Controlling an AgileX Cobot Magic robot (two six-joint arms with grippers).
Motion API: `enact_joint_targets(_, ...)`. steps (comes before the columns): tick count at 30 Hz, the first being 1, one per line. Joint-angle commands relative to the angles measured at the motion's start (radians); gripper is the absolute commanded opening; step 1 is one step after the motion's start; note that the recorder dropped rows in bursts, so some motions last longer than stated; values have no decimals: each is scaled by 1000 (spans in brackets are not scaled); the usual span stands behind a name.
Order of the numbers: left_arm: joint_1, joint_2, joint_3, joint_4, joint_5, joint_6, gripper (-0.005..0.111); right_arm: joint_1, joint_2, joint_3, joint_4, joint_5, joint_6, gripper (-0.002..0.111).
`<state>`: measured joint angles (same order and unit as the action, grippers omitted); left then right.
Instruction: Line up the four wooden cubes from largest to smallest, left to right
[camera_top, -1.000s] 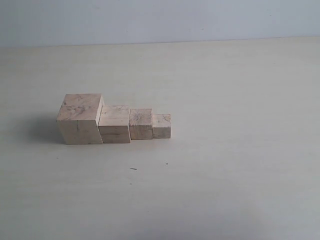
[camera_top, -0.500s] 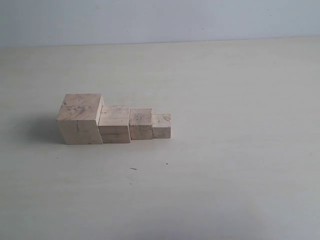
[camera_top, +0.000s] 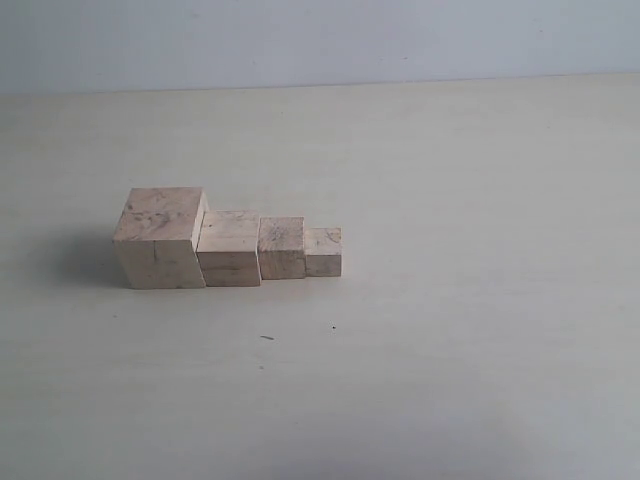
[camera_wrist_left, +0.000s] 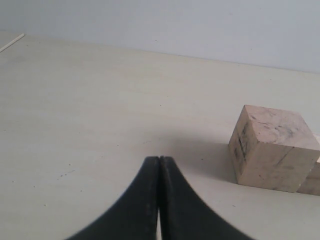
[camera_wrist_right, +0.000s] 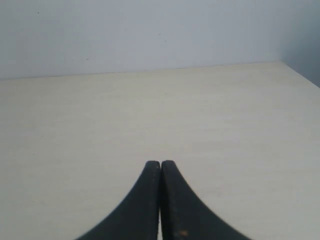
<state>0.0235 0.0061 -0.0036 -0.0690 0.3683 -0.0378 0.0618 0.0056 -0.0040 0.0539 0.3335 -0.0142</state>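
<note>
Four wooden cubes (camera_top: 229, 250), touching row on table (camera_top: 460, 300), largest left, smallest right; left gripper (camera_wrist_left: 159, 165), right gripper (camera_wrist_right: 160, 167) closed, empty.

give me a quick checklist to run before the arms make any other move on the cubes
1. Order, largest to smallest, left to right: largest cube, second cube, third cube, smallest cube. Ok.
2. All four sit flat on the table, none stacked or tipped: ok.
3. Neighbours close side by side, no clear gap: ok.
4. Front faces exactly flush: cannot tell.
5. Left gripper shut, empty, apart from the largest cube: ok.
6. Right gripper shut, empty, no cube in its wrist view: ok.
</note>
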Motion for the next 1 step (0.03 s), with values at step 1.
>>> enact_joint_targets(1, -6, -6, 4, -3, -11, 1, 0, -7, -6, 4, -9, -6, -1, 0)
